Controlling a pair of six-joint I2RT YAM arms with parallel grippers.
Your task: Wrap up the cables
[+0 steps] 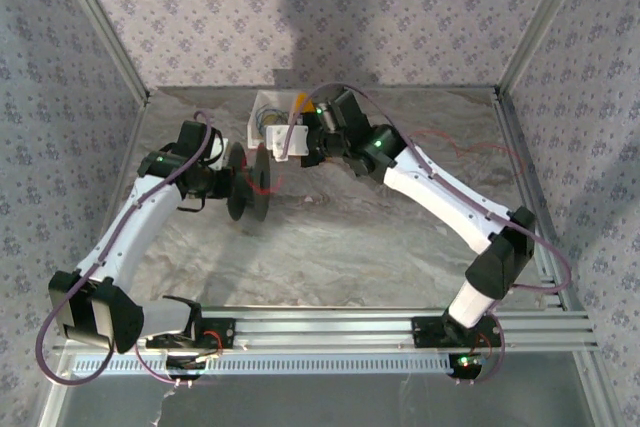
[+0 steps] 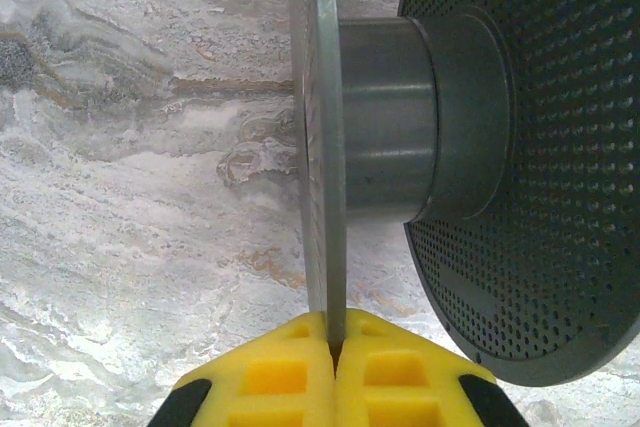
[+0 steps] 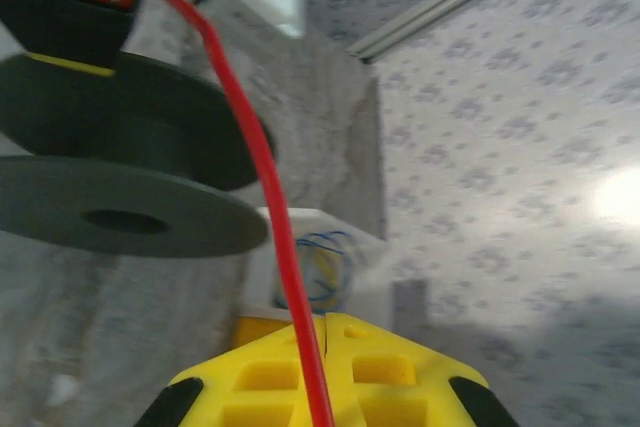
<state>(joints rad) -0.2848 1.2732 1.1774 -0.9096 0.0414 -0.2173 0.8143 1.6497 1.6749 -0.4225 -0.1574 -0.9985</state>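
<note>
red cable (image 3: 278,227) clamped in right gripper (image 3: 325,347), grey spool flange (image 2: 322,147) clamped in left gripper (image 2: 335,352)

Left tool (image 2: 335,349): yellow pads (image 2: 275,377) closed on the near rim of a thin solid flange (image 2: 318,147), seen edge-on. Spool (image 2: 390,122): grey hub runs right from that flange to a perforated flange (image 2: 545,147). Marbled bench (image 2: 130,197) lies beyond.
</note>
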